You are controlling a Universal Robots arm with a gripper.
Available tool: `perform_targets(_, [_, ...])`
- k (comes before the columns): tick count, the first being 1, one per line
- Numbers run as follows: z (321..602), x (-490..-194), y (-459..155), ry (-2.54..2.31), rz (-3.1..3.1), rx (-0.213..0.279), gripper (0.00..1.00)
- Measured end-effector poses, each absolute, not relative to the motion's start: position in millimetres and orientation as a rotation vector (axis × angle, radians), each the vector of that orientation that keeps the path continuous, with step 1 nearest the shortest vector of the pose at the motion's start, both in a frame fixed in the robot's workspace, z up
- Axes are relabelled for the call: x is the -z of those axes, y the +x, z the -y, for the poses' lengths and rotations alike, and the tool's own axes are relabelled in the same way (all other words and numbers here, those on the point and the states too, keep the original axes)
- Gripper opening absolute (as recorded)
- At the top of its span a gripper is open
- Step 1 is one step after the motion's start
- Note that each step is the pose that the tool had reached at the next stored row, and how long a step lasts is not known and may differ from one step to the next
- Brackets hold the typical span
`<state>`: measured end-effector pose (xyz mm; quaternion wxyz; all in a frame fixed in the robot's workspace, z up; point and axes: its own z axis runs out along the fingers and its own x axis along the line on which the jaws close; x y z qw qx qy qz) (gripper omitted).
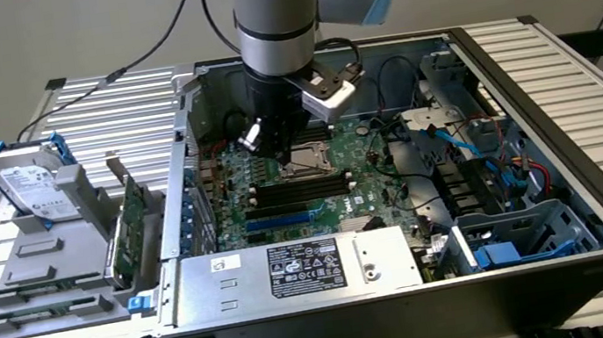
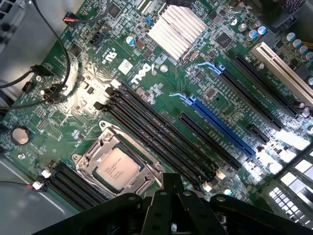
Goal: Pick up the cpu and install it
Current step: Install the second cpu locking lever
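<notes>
The fingers were clenched on nothing; the cpu sat in the motherboard socket just beside them.

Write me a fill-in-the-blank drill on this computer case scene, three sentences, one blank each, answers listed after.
1. The cpu already sits in its ____ on the motherboard.
2. The gripper, above the motherboard, holds ____.
3. The hard drive stands in a grey holder ____ the computer case.

Missing words: socket; nothing; outside
</notes>
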<state>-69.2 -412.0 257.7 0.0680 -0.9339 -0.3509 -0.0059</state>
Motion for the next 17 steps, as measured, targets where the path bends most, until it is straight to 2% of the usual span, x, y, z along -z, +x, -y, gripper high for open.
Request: perform_targets(17, [406,-244,-68,-2.8,1.089,0.013,0.11])
